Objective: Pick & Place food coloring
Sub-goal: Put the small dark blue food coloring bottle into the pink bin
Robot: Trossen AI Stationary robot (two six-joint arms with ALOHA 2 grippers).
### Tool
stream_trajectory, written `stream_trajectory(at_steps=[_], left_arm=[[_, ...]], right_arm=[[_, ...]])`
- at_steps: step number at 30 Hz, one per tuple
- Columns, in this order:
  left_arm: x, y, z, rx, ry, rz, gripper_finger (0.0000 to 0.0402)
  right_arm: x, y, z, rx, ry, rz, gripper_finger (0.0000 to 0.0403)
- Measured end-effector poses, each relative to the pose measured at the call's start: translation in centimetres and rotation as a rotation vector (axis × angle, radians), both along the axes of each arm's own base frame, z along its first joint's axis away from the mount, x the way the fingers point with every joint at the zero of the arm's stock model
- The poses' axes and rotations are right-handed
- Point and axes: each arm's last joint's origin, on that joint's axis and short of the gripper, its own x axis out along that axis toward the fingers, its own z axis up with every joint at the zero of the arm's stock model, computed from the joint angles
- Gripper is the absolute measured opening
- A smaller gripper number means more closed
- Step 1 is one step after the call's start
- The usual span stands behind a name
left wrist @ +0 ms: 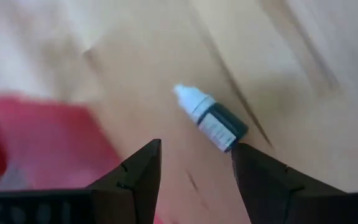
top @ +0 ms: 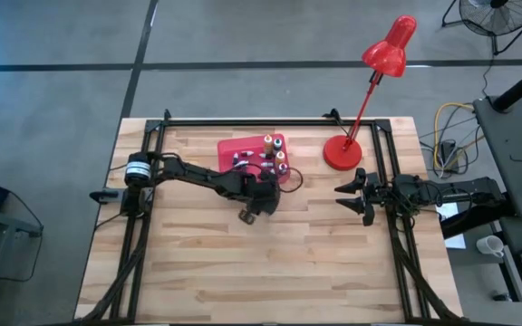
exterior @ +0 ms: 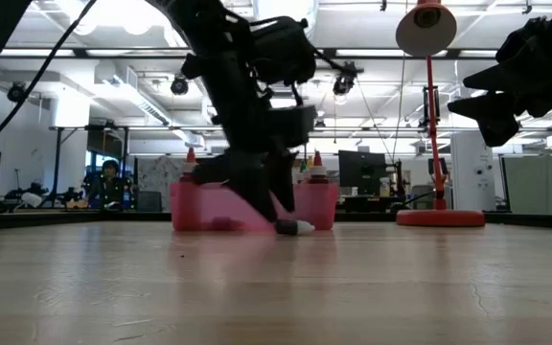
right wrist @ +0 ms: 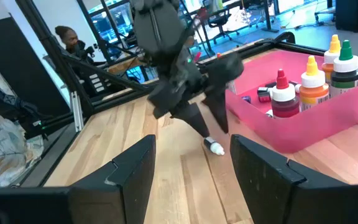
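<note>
A small food coloring vial (left wrist: 211, 118), dark-bodied with a white tip, lies on its side on the wood just off the red tray's (top: 234, 147) near right corner; it also shows in the low view (exterior: 296, 227) and the right wrist view (right wrist: 214, 147). My left gripper (left wrist: 197, 155) points down over it, open, with the vial just beyond the fingertips, close to one finger. Taller squeeze bottles (right wrist: 316, 84) with red, orange, yellow and green caps stand upright in the tray. My right gripper (top: 350, 195) hovers open over the table's right side.
A red desk lamp stands with its round base (top: 341, 152) on the table right of the tray, its head reaching past the far edge. Black frame rails (top: 383, 172) run along the table's sides. Bare wood lies toward the near edge. A person sits in the room behind.
</note>
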Motion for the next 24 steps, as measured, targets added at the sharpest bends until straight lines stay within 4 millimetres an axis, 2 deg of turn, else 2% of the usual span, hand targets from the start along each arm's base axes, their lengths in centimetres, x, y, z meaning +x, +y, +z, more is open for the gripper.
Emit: stream_trajectory(at_steps=[4, 7, 13, 19, 24], left_arm=[[0.7, 0.0, 1.2, -0.176, -0.100, 0.295, 0.0169], [0.9, 0.0, 1.6, -0.297, -0.134, 0.415, 0.0169], [1.0, 0.0, 0.4, -0.464, -0.108, 0.605, 0.0169], [1.5, 0.0, -1.3, -0.454, -0.096, 0.659, 0.0169], [1.8, 0.1, -1.8, -0.436, -0.121, 0.671, 0.0169]], right_arm=[[0.0, 0.0, 0.0, 0.000, 0.000, 0.000, 0.0201], [0.0, 0.0, 0.0, 0.000, 0.000, 0.000, 0.0201], [0.0, 0.0, 0.0, 0.000, 0.000, 0.000, 0.0201], [0.0, 0.0, 0.0, 0.000, 0.000, 0.000, 0.0201], [0.0, 0.0, 0.0, 0.000, 0.001, 0.000, 0.0201]])
